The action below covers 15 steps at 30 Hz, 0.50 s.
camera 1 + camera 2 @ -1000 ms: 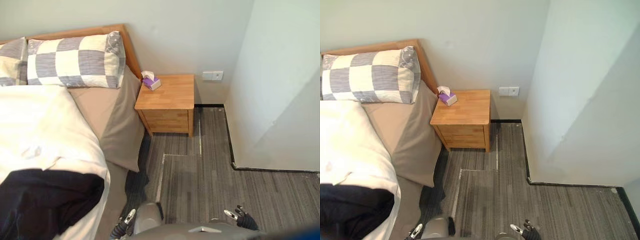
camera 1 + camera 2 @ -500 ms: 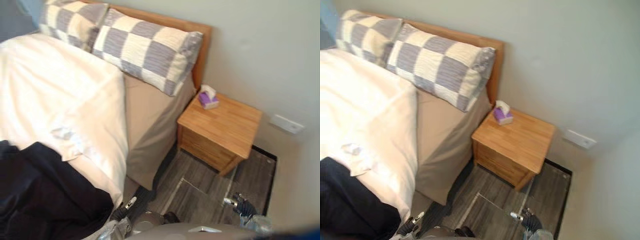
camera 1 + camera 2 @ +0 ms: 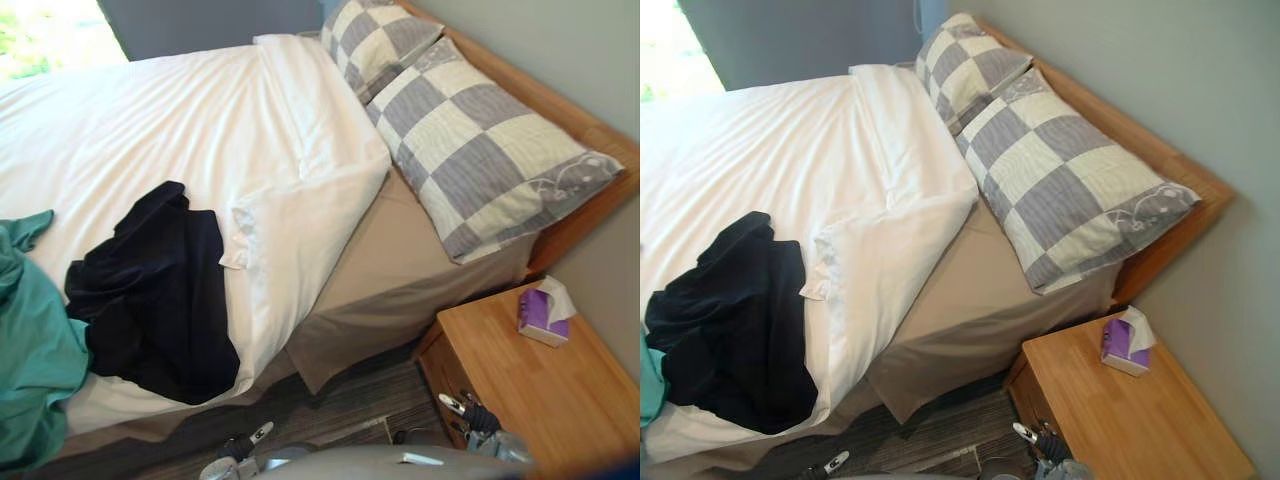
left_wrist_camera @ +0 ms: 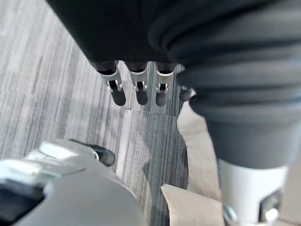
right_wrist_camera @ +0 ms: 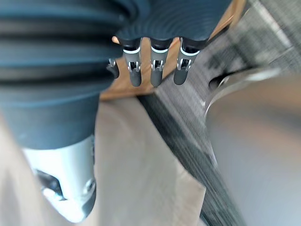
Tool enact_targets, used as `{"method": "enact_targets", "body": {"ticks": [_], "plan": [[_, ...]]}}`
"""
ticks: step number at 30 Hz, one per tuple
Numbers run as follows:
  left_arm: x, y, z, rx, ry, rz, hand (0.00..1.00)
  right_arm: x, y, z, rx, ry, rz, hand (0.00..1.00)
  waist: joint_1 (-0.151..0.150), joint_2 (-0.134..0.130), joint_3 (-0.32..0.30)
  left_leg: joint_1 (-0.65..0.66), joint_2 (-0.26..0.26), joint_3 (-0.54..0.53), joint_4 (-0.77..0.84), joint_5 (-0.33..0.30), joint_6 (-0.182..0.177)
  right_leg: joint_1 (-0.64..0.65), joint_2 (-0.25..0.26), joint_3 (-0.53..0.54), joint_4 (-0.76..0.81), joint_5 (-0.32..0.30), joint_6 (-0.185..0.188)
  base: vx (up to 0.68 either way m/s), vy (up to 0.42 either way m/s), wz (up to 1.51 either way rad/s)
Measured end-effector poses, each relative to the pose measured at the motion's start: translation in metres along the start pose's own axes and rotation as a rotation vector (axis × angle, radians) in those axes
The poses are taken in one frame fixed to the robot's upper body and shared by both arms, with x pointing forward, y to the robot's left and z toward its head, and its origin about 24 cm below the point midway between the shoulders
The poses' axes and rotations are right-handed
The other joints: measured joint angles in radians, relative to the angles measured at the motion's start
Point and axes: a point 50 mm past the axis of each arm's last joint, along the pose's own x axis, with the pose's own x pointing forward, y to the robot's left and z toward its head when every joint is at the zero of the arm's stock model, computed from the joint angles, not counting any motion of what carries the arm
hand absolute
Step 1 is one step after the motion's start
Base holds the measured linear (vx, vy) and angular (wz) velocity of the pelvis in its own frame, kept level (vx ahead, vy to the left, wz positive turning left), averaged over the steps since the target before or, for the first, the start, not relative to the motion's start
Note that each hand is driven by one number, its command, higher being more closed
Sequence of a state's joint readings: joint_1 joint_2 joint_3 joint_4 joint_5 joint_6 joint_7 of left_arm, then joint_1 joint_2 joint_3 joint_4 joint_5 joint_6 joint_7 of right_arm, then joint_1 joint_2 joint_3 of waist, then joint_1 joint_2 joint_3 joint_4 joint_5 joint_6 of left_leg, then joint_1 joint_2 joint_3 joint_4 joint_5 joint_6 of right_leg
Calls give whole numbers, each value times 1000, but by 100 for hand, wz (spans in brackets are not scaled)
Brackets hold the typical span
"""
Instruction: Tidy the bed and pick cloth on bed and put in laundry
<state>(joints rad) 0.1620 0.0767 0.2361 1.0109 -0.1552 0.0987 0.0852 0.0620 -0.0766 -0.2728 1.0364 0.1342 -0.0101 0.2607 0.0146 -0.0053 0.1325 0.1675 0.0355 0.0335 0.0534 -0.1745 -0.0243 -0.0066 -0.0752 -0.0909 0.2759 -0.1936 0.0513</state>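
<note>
A dark navy cloth [image 3: 150, 290] lies crumpled on the white duvet [image 3: 180, 130] near the bed's near edge. A teal cloth [image 3: 30, 345] lies beside it at the far left. My left hand [image 3: 247, 444] hangs low by the bed's side, over the grey carpet, fingers [image 4: 137, 89] straight and holding nothing. My right hand [image 3: 468, 413] hangs low in front of the wooden nightstand [image 3: 540, 390], its fingers [image 5: 153, 70] also straight and empty. Both hands are well apart from the cloths.
Two checked pillows [image 3: 480, 150] lean on the wooden headboard [image 3: 590, 135]. A tan sheet [image 3: 400, 270] shows where the duvet is folded back. A purple tissue box [image 3: 543, 313] stands on the nightstand. Striped grey carpet [image 4: 56, 75] runs between bed and nightstand.
The camera has swung left from the nightstand and floor onto the bed, bringing the teal cloth into view. Both hands stay low at my sides.
</note>
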Motion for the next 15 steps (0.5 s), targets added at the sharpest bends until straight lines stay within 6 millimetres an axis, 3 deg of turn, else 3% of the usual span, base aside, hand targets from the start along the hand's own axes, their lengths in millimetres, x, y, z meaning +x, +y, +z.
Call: {"method": "enact_targets", "body": {"ticks": [3, 6, 8, 11, 13, 14, 15], "plan": [[0, 3, 1, 21, -13, 15, 0, 0, 2, -5, 12, 35, -1, 0, 4, -9, -2, 5, 9, 2, 2, 8, -9, 37, 0, -38, -17, -7, -12, 105, -83, 44], [0, 10, 5, 57, -39, 59, 0, 0, 5, -18, 77, 96, -21, 0, 1, -47, -5, -44, -1, 44, 65, 16, -25, 68, -43, -103, -42, -6, -10, 3, -1, 62], [0, 12, 6, 84, -53, 71, 0, -3, 2, -27, 165, 108, -60, 0, -9, -49, -6, -78, 28, 240, 115, -26, 12, 91, -48, -164, -49, -6, -8, -26, 60, 74], [-1, 18, 3, 126, -61, 82, 0, -4, 3, -31, 176, 123, -71, 0, 0, -64, -14, -80, 3, 203, 116, -9, 10, 105, -65, -167, -59, -3, 1, 9, 78, 50], [-2, 20, 2, 165, -70, 65, 0, -4, 1, -31, 185, 118, -82, 0, -1, -70, -19, -77, -25, 174, 71, 12, 28, 123, -73, -166, -89, -6, 6, -52, 79, 39], [-2, 20, 3, 176, -75, 59, 0, -4, 0, -30, 188, 116, -85, 0, -1, -70, -19, -75, -34, 171, 51, 28, 28, 121, -78, -167, -92, -6, 7, -103, 57, 40], [-2, 16, 4, 213, -87, 28, 0, -5, -2, -31, 192, 116, -97, 0, -8, -59, -14, -52, -55, 153, -34, 87, 26, 118, -87, -173, -101, -2, 13, -69, 34, 29]]}}
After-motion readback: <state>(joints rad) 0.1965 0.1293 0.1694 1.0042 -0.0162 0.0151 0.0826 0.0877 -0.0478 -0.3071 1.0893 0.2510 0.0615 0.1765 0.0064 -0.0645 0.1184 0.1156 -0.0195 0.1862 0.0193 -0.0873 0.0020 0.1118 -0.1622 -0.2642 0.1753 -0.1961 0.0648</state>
